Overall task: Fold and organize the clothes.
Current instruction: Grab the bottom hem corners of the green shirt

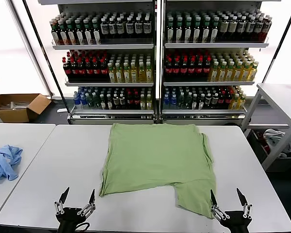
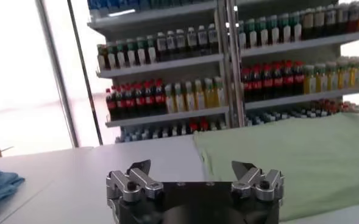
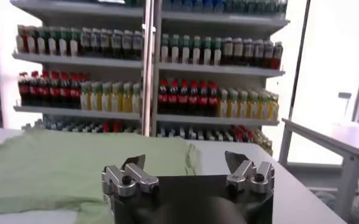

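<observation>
A light green shirt (image 1: 157, 158) lies flat on the white table (image 1: 53, 170), partly folded, with one sleeve flap (image 1: 196, 199) reaching toward the near right edge. It also shows as green cloth (image 2: 301, 158) in the left wrist view and green cloth (image 3: 51, 167) in the right wrist view. My left gripper (image 1: 77, 195) hovers open at the near edge, left of the shirt's lower corner, holding nothing. At the near right, my right gripper (image 1: 227, 196) stands open and empty beside the sleeve flap. Collar, buttons and patch are hidden.
A light blue garment (image 1: 4, 161) lies on the neighbouring table at the left. Shelves of bottles (image 1: 157, 63) stand behind the table. A cardboard box (image 1: 17, 107) sits on the floor at the left, and another table (image 1: 281, 97) stands at the right.
</observation>
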Available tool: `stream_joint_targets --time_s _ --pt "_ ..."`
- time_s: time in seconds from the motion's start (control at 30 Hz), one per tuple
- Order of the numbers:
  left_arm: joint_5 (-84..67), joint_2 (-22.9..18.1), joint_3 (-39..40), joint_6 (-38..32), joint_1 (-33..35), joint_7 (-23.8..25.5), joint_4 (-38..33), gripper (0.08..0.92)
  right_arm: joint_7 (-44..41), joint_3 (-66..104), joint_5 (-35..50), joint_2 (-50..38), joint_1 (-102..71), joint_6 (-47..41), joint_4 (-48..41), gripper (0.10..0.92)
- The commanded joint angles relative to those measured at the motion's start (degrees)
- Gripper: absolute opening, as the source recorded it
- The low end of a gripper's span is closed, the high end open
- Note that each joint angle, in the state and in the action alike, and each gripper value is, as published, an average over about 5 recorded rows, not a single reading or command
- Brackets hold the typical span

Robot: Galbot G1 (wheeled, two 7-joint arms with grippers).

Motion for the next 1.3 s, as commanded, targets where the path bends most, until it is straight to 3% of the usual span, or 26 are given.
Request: stream_joint_targets --time_s 0.03,0.3,1.3 --pt "-6.1 0.5 -0.1 13.7 -3.7 3.4 -1.5 0.823 1.8 -0.7 9.6 -0.8 2.9 -14.1 1.9 0.823" --pt "-11.5 0.1 -1.7 20.8 -8.9 10.3 1.1 0.823 -1.3 -1.4 13.0 -0.7 4.4 -16.9 -1.0 0.823" --pt "-19.8 -4.0 3.3 19.3 -17.7 12.5 9.5 0.823 -3.1 -4.4 8.3 0.9 5.6 -12.2 -4.2 0.823"
